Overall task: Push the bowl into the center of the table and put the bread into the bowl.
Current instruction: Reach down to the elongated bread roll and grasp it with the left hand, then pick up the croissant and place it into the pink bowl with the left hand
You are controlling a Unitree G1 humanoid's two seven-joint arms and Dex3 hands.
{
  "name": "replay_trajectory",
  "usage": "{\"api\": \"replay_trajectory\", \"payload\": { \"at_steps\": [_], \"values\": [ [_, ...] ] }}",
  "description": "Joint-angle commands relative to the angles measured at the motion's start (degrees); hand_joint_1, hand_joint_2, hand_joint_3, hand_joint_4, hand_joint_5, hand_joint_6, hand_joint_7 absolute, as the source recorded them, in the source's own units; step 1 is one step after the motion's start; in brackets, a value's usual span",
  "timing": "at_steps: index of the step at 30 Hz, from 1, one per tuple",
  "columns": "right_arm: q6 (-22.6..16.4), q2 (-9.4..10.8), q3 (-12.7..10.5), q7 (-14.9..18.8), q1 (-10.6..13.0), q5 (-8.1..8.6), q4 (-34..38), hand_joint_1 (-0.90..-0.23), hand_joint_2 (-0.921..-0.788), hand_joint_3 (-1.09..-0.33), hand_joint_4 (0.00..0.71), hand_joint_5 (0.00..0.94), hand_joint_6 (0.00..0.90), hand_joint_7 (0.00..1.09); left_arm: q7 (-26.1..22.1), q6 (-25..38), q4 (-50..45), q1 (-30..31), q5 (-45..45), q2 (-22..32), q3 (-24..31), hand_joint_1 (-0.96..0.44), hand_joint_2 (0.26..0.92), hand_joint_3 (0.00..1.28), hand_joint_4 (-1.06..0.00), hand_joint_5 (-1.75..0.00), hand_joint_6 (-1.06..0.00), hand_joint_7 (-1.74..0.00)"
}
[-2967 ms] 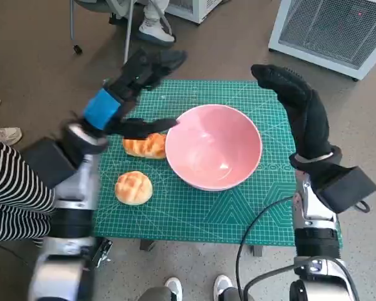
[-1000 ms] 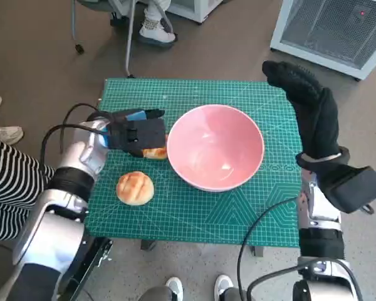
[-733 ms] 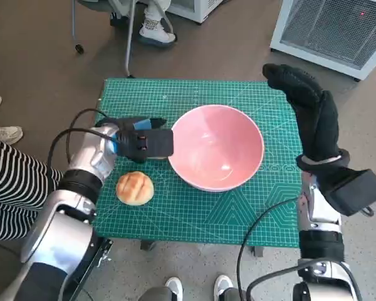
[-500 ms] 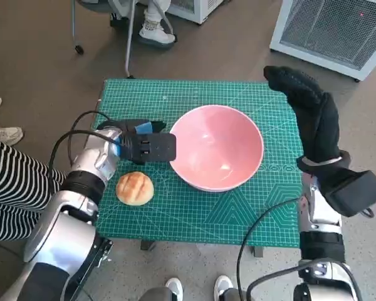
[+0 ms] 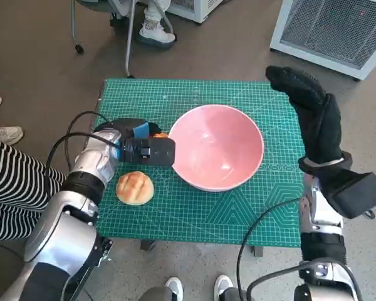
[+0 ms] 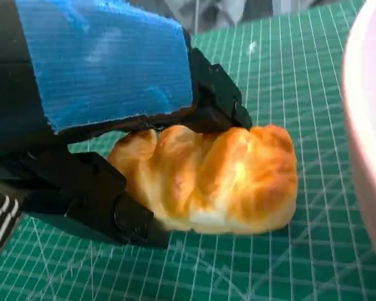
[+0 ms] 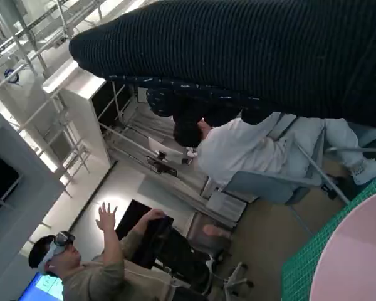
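Pink bowl [image 5: 216,147]: on green cutting mat [image 5: 194,213], near middle of tabletop. Long bread [image 6: 219,179]: on mat just left of bowl, gripped by left hand [image 5: 144,149], black fingers [image 6: 81,200] clasping it from both sides. Round bun [image 5: 135,187]: on mat, nearer the robot. Right hand [image 5: 310,113]: raised beside bowl's right, fingers extended, holding nothing.

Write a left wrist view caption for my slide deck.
Left hand grips a golden bread loaf on the green mat.
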Motion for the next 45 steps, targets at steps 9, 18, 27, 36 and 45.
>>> {"api": "replay_trajectory", "payload": {
  "at_steps": [9, 18, 27, 36, 45],
  "values": [
    [0.89, 0.38, -0.03, 0.01, 1.43, 0.87, 0.46, -0.739, -0.921, -0.736, 0.176, 0.002, -0.001, 0.56, 6.54, -4.26, 0.75, 2.43, 0.26, 2.46, 0.23, 0.00, 0.920, 0.04, -0.69, -1.23, -0.70, -1.02],
    [0.91, 0.31, 0.04, 0.34, 1.58, 1.08, 0.29, -0.733, -0.921, -0.736, 0.175, 0.001, -0.001, 0.56, 7.95, -5.40, -0.03, 0.54, -1.80, 4.60, 2.85, 0.00, 0.920, 0.05, -0.69, -1.22, -0.68, -1.05],
    [1.18, -0.30, -0.25, 1.10, 1.72, 1.95, 0.21, -0.732, -0.921, -0.735, 0.176, 0.001, -0.001, 0.56, 14.11, -7.10, -4.47, -2.56, -4.50, 6.31, 7.82, 0.00, 0.920, 0.03, -0.71, -1.17, -0.68, -1.08],
    [1.28, -0.59, -0.22, 1.48, 1.39, 2.47, 0.52, -0.732, -0.921, -0.734, 0.176, 0.001, 0.000, 0.56, 19.16, -11.82, -18.48, -0.32, -6.07, 6.76, 11.63, 0.00, 0.919, 0.03, -0.74, -1.07, -0.67, -1.16],
    [1.72, -0.64, -0.20, 1.77, 1.17, 2.82, 0.35, -0.736, -0.921, -0.733, 0.176, 0.001, -0.001, 0.56, 16.81, -15.47, -33.75, 4.23, -5.49, 5.98, 11.16, 0.00, 0.916, 0.02, -0.78, -1.03, -0.67, -1.16]
  ]
}}
